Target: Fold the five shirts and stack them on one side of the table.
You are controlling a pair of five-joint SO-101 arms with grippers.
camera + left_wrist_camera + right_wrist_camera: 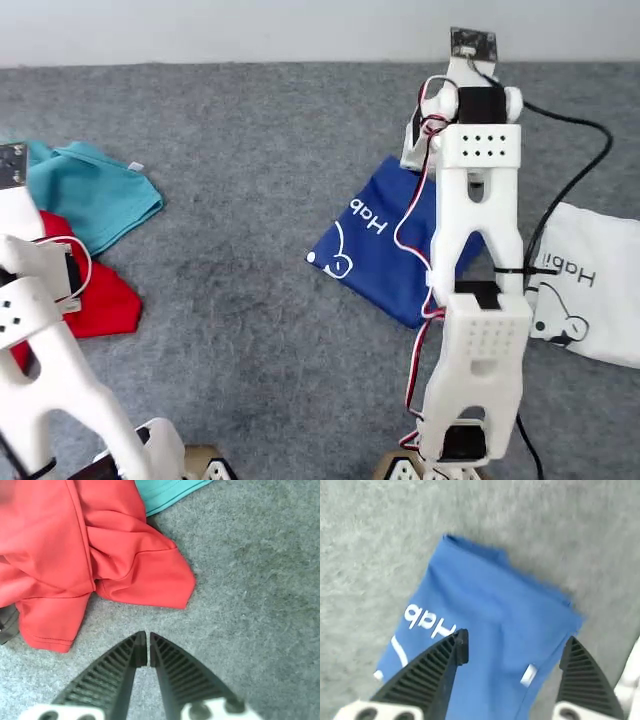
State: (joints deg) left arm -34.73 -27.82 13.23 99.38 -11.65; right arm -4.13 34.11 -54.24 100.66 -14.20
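Note:
A folded blue shirt (385, 250) with white print lies mid-table, partly under the right arm. In the right wrist view my right gripper (515, 647) hangs open above the blue shirt (490, 625), fingers spread over it without touching. A white shirt (590, 285) lies at the right edge. At the left, a crumpled red shirt (95, 295) lies beside a teal shirt (85, 190). My left gripper (148, 647) is shut and empty, over bare carpet just short of the red shirt (90, 565); the teal shirt (167, 492) shows beyond it.
Grey carpet (240, 150) covers the table. A wide bare stretch runs between the red shirt and the blue shirt. A black cable (580, 160) loops from the right arm over the white shirt. A pale wall borders the far edge.

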